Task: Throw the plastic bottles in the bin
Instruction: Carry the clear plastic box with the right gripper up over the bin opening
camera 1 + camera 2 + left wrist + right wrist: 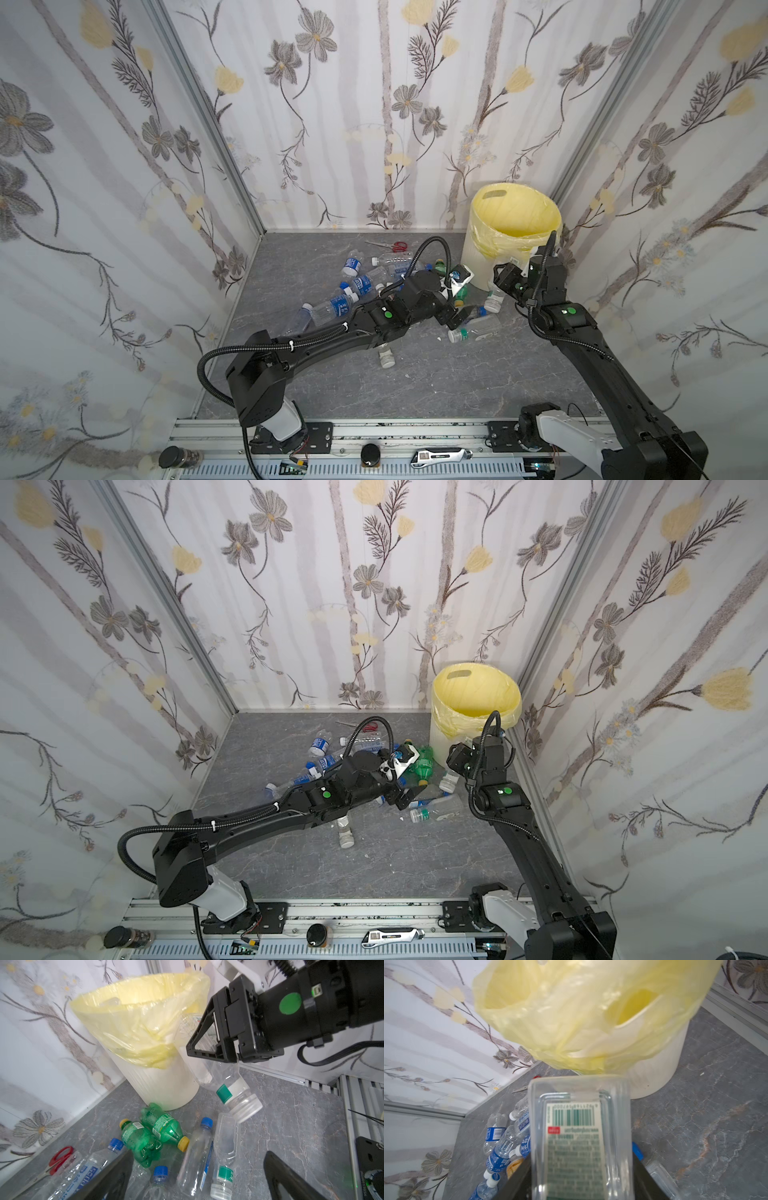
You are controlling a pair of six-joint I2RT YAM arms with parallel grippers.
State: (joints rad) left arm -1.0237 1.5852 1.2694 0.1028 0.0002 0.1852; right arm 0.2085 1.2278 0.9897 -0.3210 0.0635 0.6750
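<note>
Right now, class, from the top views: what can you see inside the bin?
Inside the bin only the pale yellow liner and one handle cut-out show. Its bottom is hidden behind the near rim, so what lies there cannot be told.

Bright, even, diffuse light leaves only soft shadows. Both top views bow at nine and three o'clock; the right wrist view blurs the bottle (579, 1147) and bin (660, 1068).

Clear bottles (332, 309) lie beside bin (473, 257), one bottle (232, 1088) aloft.
</note>
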